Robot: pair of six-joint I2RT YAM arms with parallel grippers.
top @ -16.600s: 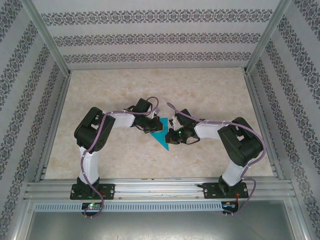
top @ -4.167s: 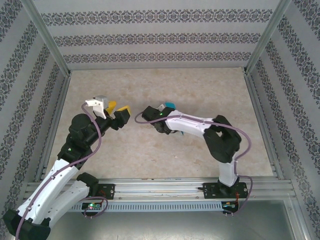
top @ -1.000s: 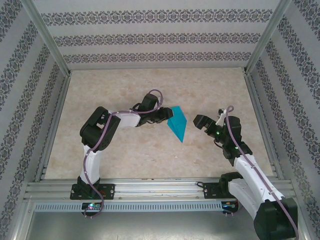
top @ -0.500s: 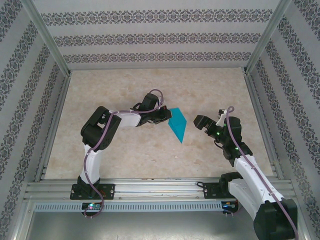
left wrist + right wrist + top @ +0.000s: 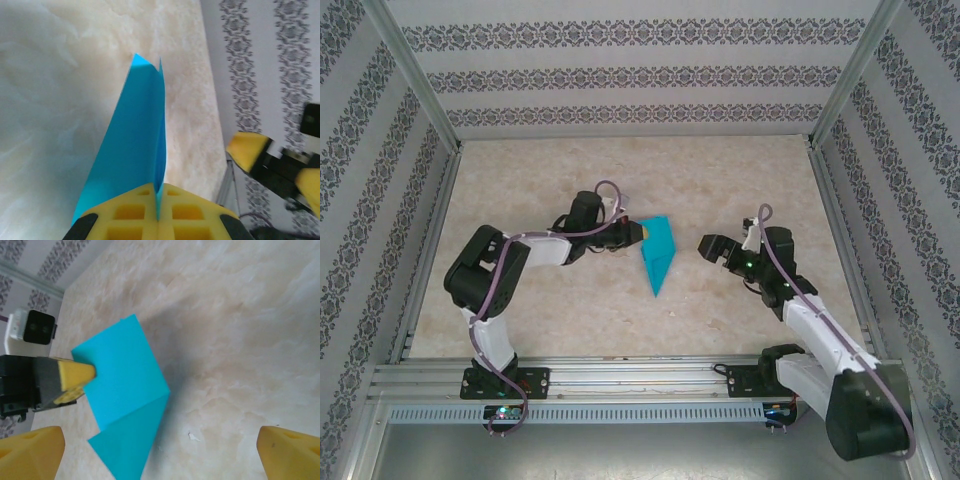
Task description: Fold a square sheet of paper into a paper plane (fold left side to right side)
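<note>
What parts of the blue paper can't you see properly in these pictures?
- Left wrist view: the near end of the paper is hidden inside the shut left end effector and cut off by the bottom edge.
- Right wrist view: the paper's lower tip is cut off by the bottom edge.
- Top view: the paper is too small to count its layers or creases.
- Left wrist view: the open right end effector is blurred.

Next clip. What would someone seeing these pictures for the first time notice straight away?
The bright turquoise paper stands out most, folded into a long pointed shape near the middle of the pale table. The left gripper is shut on one edge of it, yellow fingers pressed together. To the right, apart from the paper, the right gripper faces it with jaws wide open.
</note>
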